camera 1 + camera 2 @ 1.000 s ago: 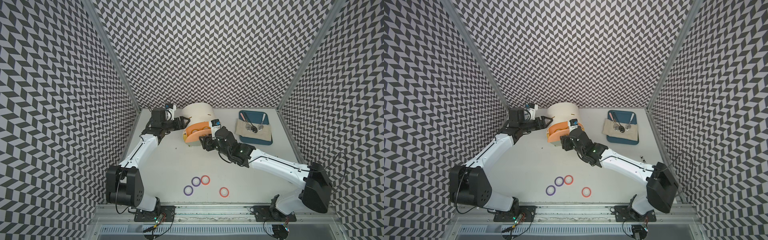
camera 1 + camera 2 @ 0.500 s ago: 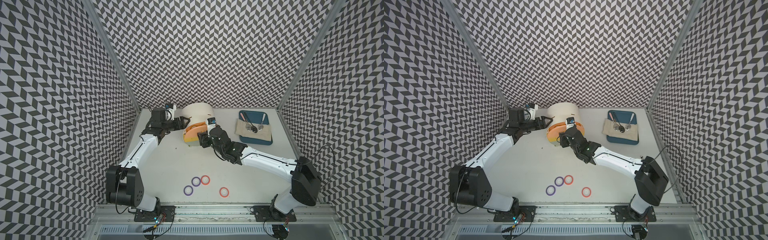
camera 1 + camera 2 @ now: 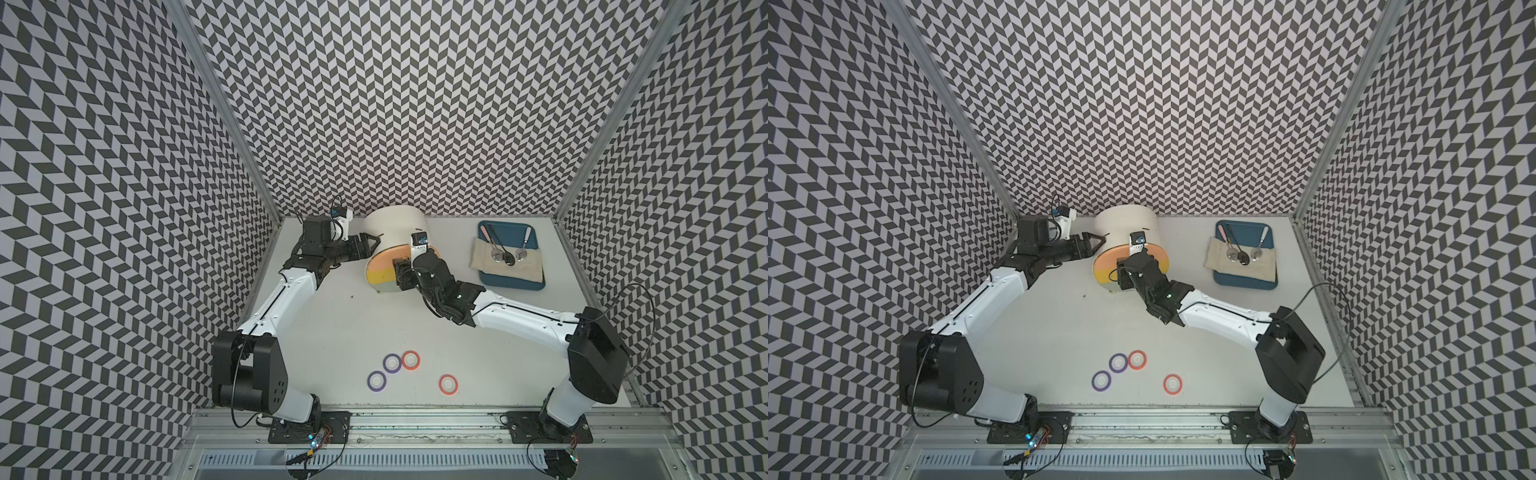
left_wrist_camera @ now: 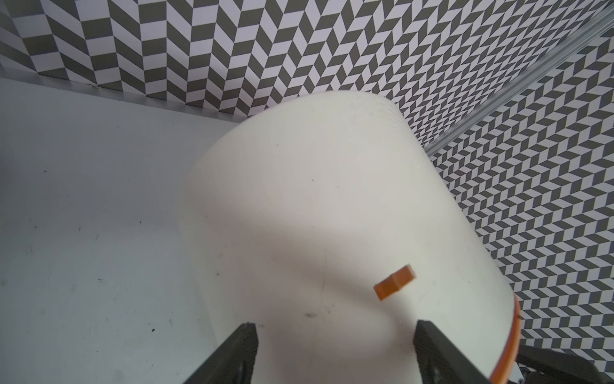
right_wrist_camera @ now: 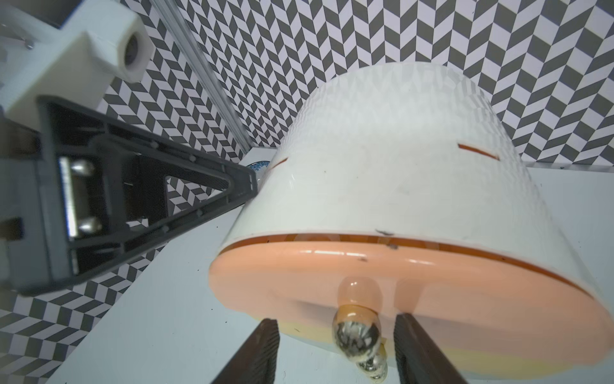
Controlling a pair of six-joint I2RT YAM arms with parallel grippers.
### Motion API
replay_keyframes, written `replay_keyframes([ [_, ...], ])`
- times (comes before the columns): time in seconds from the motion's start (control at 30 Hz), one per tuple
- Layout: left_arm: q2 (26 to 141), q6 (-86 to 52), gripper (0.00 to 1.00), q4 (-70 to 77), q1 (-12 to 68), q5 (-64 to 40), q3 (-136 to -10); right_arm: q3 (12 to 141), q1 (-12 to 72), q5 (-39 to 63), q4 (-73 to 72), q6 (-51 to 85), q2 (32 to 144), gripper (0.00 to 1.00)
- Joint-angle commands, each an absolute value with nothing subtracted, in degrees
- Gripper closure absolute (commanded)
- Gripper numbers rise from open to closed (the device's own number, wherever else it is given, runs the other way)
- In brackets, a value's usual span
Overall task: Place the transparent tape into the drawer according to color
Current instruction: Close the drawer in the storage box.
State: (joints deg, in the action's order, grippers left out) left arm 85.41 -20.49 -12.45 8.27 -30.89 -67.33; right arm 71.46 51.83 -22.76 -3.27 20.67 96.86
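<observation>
Two purple tapes [image 3: 392, 363] and two red tapes [image 3: 448, 384] lie flat on the white, speck-marked table [image 3: 332, 332], well in front of the cabinet [image 3: 395, 224] and apart from both arms. At the cabinet's peach drawer [image 5: 432, 282] the right gripper [image 5: 335, 320] straddles the knob [image 5: 357, 327], jaws spread and clear of it; the left gripper [image 3: 371, 242], jaws wide apart, has its tips at the cabinet's side wall. Chevron walls [image 3: 415, 104] rise behind the cabinet, and a blue tray [image 3: 511, 284] lies to its right.

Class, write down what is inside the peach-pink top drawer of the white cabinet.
Nothing inside shows. The peach-pink drawer is almost shut in the white cabinet; only a thin gap shows between them. Its front and the cabinet's shell cover any contents.
</observation>
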Motion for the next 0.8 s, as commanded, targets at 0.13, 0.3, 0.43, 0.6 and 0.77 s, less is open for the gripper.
replay_keyframes([
  [0.13, 85.61, -18.9, 0.22, -14.07, 8.81, -32.04, -66.75, 73.57, 51.68, -25.62, -7.03, 20.04, 98.35, 0.41],
  [0.3, 85.61, -18.98, 0.22, -13.89, 8.8, -32.34, -66.72, 73.63, 51.63, -27.15, -6.77, 20.31, 98.88, 0.41],
  [0.43, 85.54, -18.97, 0.22, -13.8, 8.79, -32.48, -66.61, 73.92, 51.61, -27.28, -6.88, 20.22, 99.22, 0.4],
  [0.6, 85.34, -18.81, 0.22, -13.89, 8.79, -32.52, -66.47, 74.17, 51.65, -25.22, -4.83, 21.35, 98.5, 0.39],
  [0.77, 85.26, -18.63, 0.22, -13.89, 8.64, -32.47, -66.45, 69.25, 51.68, -20.3, -3.59, 26.28, 95.13, 0.33],
])
